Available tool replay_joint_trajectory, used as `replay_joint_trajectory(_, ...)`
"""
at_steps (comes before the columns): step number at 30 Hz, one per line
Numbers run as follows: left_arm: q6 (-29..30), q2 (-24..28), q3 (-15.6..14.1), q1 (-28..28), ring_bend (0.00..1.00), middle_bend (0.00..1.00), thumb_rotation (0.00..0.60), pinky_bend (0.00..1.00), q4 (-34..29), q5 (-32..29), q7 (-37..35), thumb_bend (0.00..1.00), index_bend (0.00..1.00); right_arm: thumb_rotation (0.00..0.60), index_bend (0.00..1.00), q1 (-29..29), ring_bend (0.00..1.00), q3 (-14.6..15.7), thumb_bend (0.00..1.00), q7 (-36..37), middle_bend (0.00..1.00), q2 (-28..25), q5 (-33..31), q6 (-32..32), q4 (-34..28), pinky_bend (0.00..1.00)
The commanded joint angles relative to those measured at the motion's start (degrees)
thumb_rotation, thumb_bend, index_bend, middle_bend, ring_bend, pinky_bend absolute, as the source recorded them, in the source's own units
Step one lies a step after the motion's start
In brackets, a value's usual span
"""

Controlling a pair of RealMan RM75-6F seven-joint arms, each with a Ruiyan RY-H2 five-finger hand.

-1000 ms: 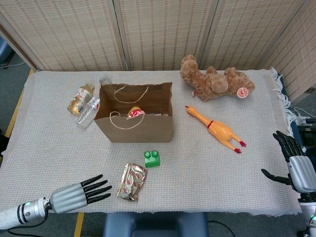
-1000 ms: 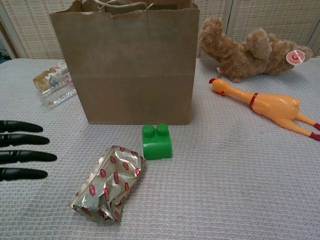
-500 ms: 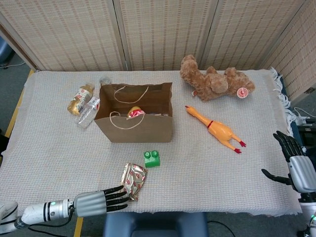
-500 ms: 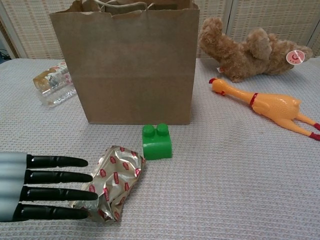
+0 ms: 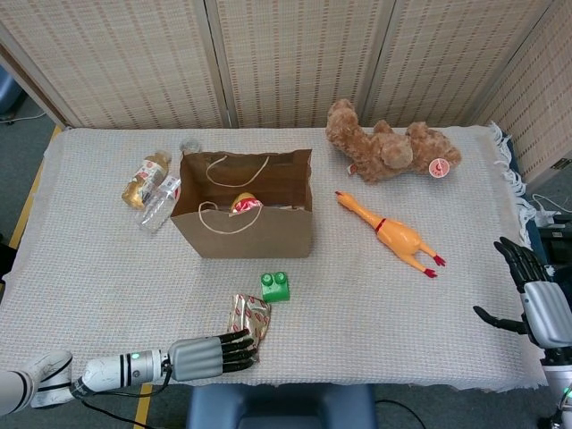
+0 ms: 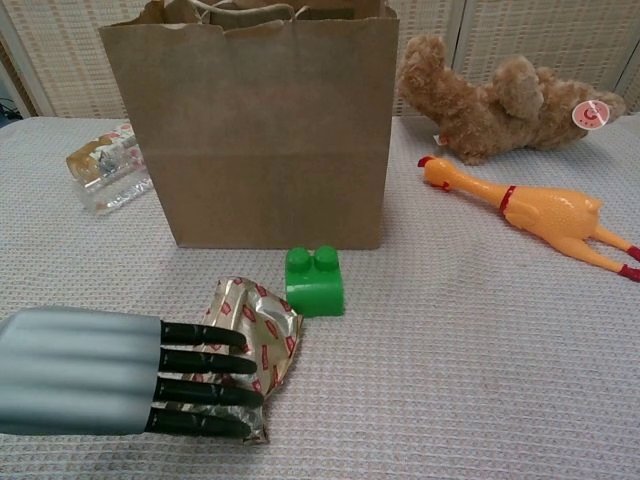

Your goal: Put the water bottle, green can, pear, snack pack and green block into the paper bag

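Flat, left hand (image 6: pixel 120 372) overlaps snack pack (image 6: pixel 262 322), perhaps gripping.

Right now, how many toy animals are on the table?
2. A brown teddy bear lies at the far right, to the right of the paper bag; a rubber chicken lies just in front of it. The bag could hide more.

No legible words or numbers anywhere; only a small red mark, too blurred to read, on the round pink tag (image 6: pixel 590 114) of the teddy bear (image 5: pixel 386 141), and repeated red emblems, also unreadable, across the foil of the snack pack (image 6: pixel 258 318) in front of the paper bag (image 5: pixel 243 214). Label on the bottle (image 5: pixel 145 179) left of the paper bag too small to make out.
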State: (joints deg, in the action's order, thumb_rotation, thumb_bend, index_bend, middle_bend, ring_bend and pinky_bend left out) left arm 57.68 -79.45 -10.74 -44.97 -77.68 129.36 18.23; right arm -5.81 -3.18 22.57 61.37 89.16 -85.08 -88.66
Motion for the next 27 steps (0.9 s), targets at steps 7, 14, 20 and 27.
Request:
replay_joint_trajectory(7,0.1,3.8,0.2,-2.2,0.00,0.00,0.600,0.07,-4.7,-1.7,0.7,0.39,0.00,0.600,0.00,0.0,0.00,-0.1,0.06,0.0,0.00,-0.1,-0.3,0.1,-0.2,0.00)
replay_joint_trajectory(14,-1.0,2.6,-0.3,-2.7,0.00,0.00,0.600,0.06,-5.7,-2.4,2.1,0.39,0.00,0.600,0.00,0.0,0.00,0.0,0.06,-0.4,0.00,0.0,0.0,0.0,-0.3,0.00)
replay_joint_trajectory(20,-2.8,0.6,0.8,-3.7,0.00,0.00,0.600,0.06,-5.0,-4.5,2.6,0.39,0.00,0.600,0.00,0.0,0.00,-0.1,0.06,-0.5,0.00,0.0,-0.2,0.0,-0.3,0.00)
replay_joint_trajectory(27,-4.9,-1.3,1.8,-5.4,0.00,0.00,0.600,0.06,-5.1,-6.8,2.0,0.39,0.00,0.600,0.00,-0.1,0.00,-0.2,0.06,-0.4,0.00,-0.1,-0.5,0.4,-0.5,0.00)
